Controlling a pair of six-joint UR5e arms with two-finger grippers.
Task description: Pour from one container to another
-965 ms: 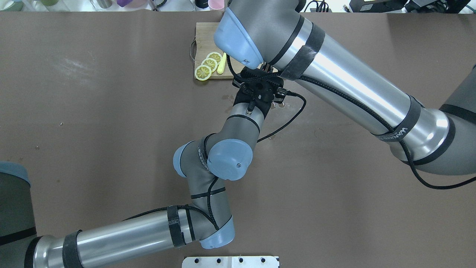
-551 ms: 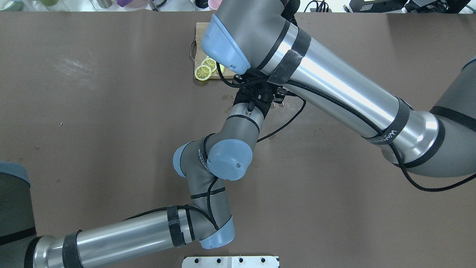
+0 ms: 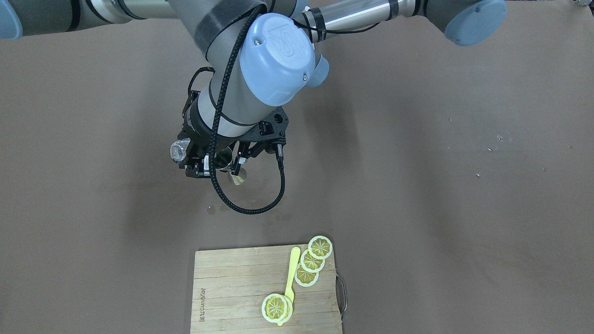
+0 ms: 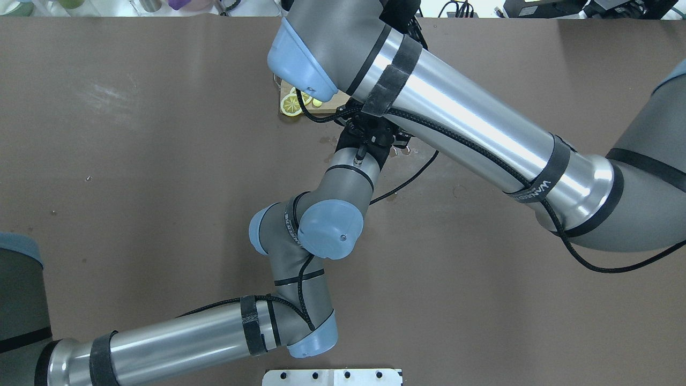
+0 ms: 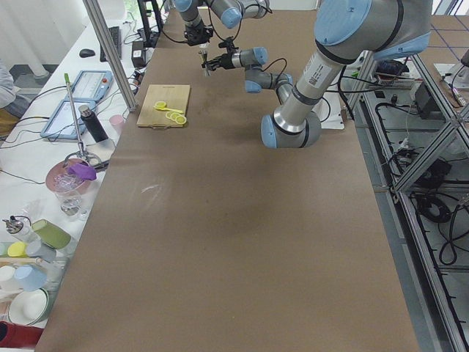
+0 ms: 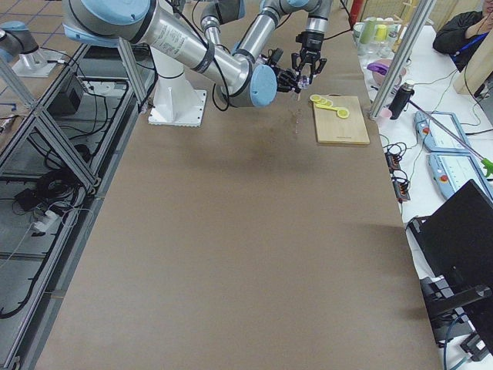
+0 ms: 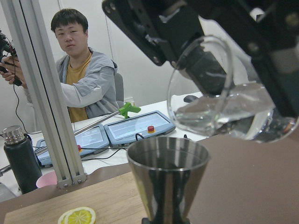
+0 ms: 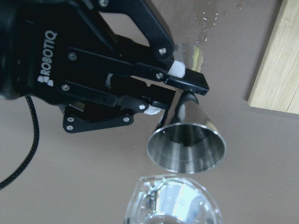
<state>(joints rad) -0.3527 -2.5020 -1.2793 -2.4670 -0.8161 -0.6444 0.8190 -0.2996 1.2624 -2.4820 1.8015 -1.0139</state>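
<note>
A steel jigger (image 8: 187, 144) stands upright above the table, gripped at its waist by my left gripper (image 8: 173, 91). In the left wrist view the jigger (image 7: 167, 177) fills the lower middle. Just above and beside its rim hangs a clear glass (image 7: 224, 102), tilted over with its water lying near the lip. My right gripper (image 3: 195, 160) is shut on that glass (image 3: 178, 149). No stream shows between the glass and the jigger. The overhead view hides both containers under the arms.
A wooden cutting board (image 3: 267, 292) with lemon slices (image 3: 312, 260) and a yellow utensil (image 3: 291, 273) lies just beyond the grippers. Small droplets (image 3: 211, 209) spot the brown table below them. An operator (image 7: 77, 60) sits past the table's far edge.
The right arm's wrist has swung left in the overhead view and now covers most of the cutting board. The left arm has not moved.
</note>
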